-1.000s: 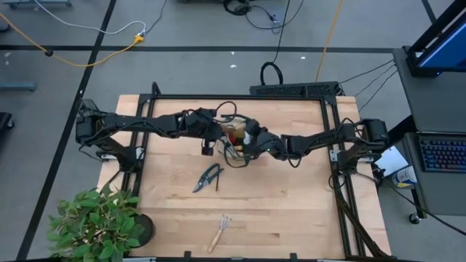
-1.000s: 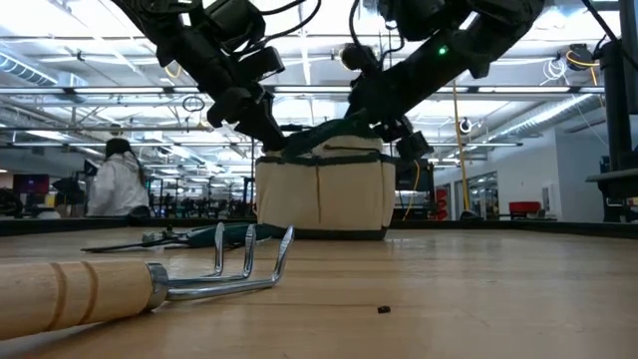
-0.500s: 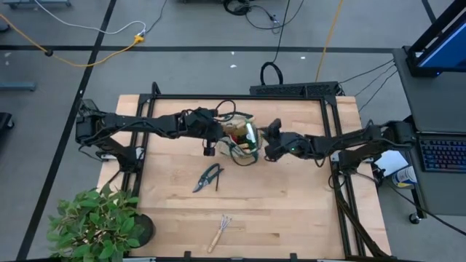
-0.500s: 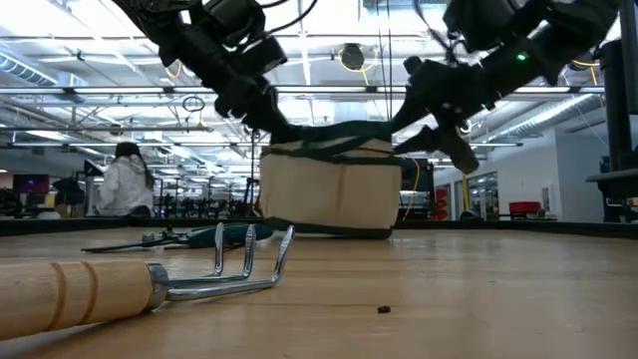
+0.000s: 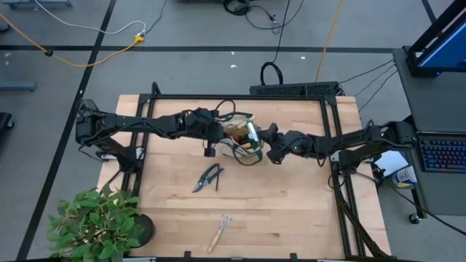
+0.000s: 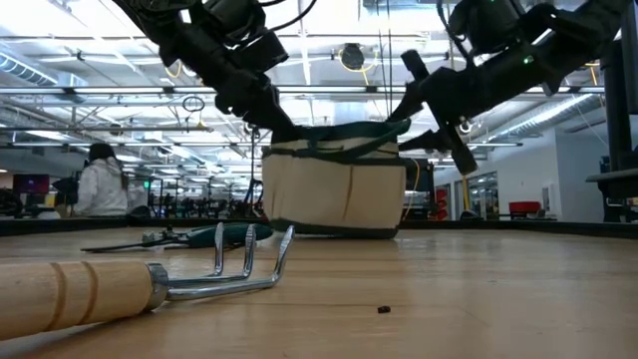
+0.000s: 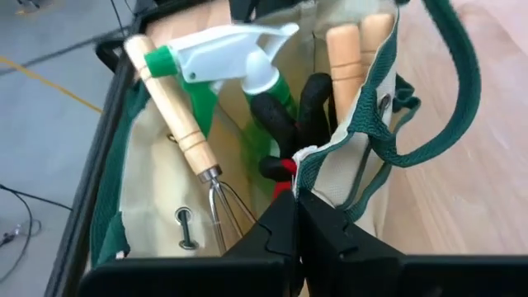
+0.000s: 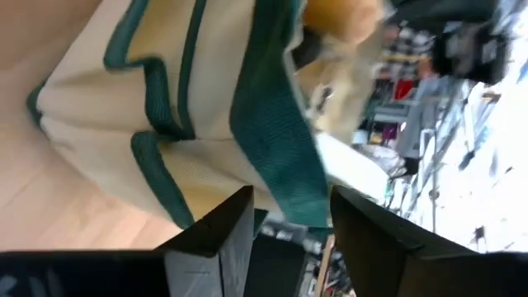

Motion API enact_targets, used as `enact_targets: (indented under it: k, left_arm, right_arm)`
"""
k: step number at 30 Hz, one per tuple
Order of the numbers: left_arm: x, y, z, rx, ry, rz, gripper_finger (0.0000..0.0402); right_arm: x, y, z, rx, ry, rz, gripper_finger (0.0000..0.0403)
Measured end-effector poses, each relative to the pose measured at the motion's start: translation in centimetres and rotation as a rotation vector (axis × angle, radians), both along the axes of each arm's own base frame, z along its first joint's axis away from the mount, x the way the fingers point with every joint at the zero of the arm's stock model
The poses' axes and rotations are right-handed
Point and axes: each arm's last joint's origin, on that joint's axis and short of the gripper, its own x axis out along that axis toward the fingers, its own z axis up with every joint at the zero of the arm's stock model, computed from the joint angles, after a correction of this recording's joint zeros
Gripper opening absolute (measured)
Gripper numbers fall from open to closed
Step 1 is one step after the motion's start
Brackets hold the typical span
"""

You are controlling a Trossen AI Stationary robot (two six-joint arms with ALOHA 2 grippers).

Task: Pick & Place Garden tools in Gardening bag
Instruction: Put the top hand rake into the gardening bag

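We judge the loading to be partway through: the gardening bag (image 5: 240, 140) sits toward the far middle of the worktop (image 5: 291, 211), lifted a little on one side in the low view, with both arms at it. The left gripper (image 7: 290, 216) has its jaws pressed together on the bag's green-trimmed rim, pinching the fabric so the mouth gapes just beyond them. The right gripper (image 8: 289, 216) has its jaws spread, with the bag's outer wall and a green strap just ahead of the gap; it touches nothing that we can make out.

Inside the bag, just past the left jaws, we see a green spray bottle (image 7: 239, 62) with a white top, a wooden-handled tool (image 7: 175, 115) with metal prongs, two more wooden handles (image 7: 356, 49), and something black with a red patch, possibly the glove, though the view is too cluttered to be sure.

Two tools are still out, both well apart from either pair of jaws: dark pruning shears (image 5: 209, 177) nearer the front, and a hand rake (image 5: 220, 233) at the front edge.

Next, we judge, the right gripper should stay at the bag and close on its near side, while the left holds the mouth open
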Motion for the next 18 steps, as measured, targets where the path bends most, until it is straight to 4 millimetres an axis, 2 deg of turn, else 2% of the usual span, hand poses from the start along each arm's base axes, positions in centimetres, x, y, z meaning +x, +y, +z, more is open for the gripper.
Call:
enact_targets:
  k: [4,8,11,14,18]
  left_arm:
    - [-0.22,0.19,-0.23,-0.007,0.029,0.007,0.0018]
    - [-0.22,0.3,-0.19,-0.004,0.024,0.01,0.0013]
    - [-0.17,0.3,-0.13,-0.002,0.016,0.01,0.0005]
    - [-0.19,0.3,-0.16,-0.003,0.02,0.01,0.0013]
    - [-0.16,0.3,-0.12,-0.002,0.015,0.009,0.0016]
  right_arm:
    - [0.11,0.38,0.04,-0.037,0.02,0.072,0.0153]
    - [-0.07,0.3,-0.59,0.016,0.076,0.144,0.0141]
    - [-0.02,0.25,-0.5,0.012,0.067,0.156,0.0123]
    - [0.17,0.25,-0.04,-0.021,0.027,0.17,0.0101]
    - [0.12,-0.05,-0.07,-0.02,0.032,0.158,0.0056]
